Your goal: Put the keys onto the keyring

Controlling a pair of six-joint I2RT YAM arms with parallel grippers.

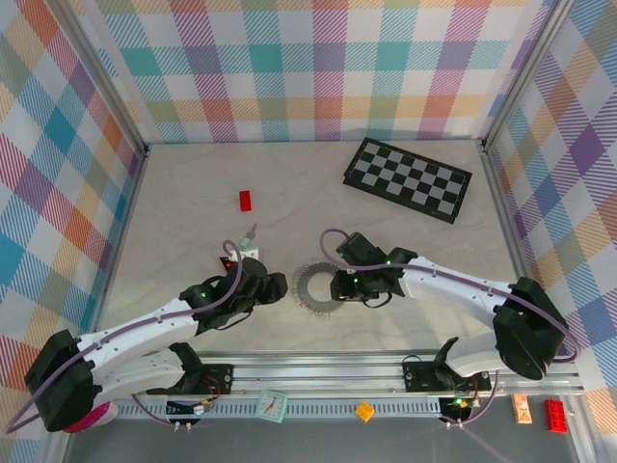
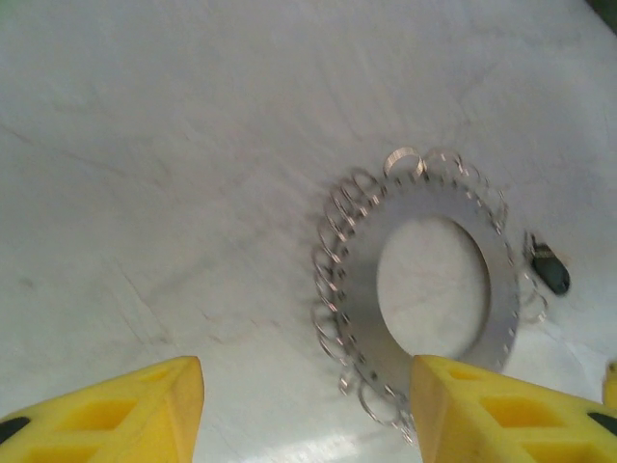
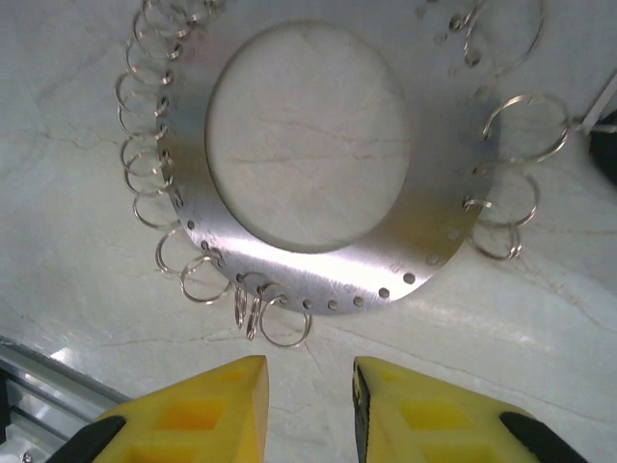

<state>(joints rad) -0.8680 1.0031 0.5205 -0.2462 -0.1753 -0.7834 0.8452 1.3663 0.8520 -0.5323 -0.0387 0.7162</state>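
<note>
The keyring (image 1: pixel 316 287) is a flat silver disc with many small wire loops round its rim, lying on the table between both grippers. My left gripper (image 1: pixel 278 286) is just left of it, open and empty (image 2: pixel 308 415), with its right finger (image 2: pixel 482 410) over the ring's near rim (image 2: pixel 357 280). My right gripper (image 1: pixel 341 286) is at the ring's right side, open (image 3: pixel 308 391), with nothing between its fingers, just short of the rim (image 3: pixel 318 275). A black-headed key (image 2: pixel 549 272) lies beside the ring. A light green key (image 1: pixel 250 234) lies farther back on the table.
A small red brick (image 1: pixel 246 200) lies at the back left. A black-and-white chequered board (image 1: pixel 409 178) lies at the back right. Patterned walls close in three sides, and a metal rail (image 1: pixel 318 371) runs along the near edge.
</note>
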